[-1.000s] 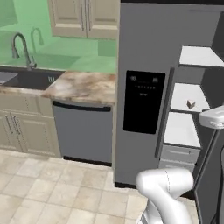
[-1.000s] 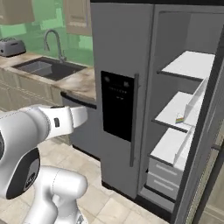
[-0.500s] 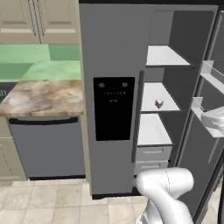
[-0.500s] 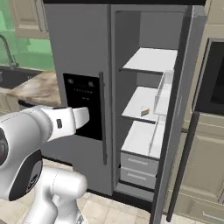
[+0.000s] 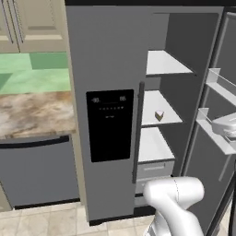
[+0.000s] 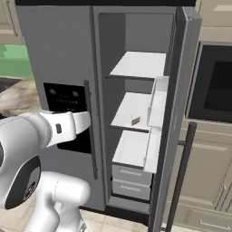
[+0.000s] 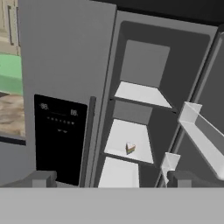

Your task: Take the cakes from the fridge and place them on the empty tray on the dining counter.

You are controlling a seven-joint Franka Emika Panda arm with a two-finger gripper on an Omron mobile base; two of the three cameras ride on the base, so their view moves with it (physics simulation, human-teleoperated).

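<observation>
You are after the cakes; one pale wedge (image 5: 159,115) sits on the middle shelf (image 5: 154,110) of the fridge (image 5: 108,69), just right of centre in the left base view, small and low centre in the hand view. The second slice I cannot find on any shelf.

Expect it to be light, soft and easily crushed, with a crumbly or slick frosted face. Judge your hold low across the two flat sides of the wedge, near its wider back, and close gently; a pinch at the point would likely break it.

The end effector (image 7: 109,181) stands spread wide, holding nothing, well short of the shelves.

The shelf is white, flat and smooth, so the slice may slide if nudged. The right door (image 6: 174,113) hangs open, its bins jutting inward beside the shelves, which narrows your way in. At far left lies a veined marble countertop (image 5: 34,113) over a grey appliance (image 5: 39,170), with a green wall and cream cabinets above.
</observation>
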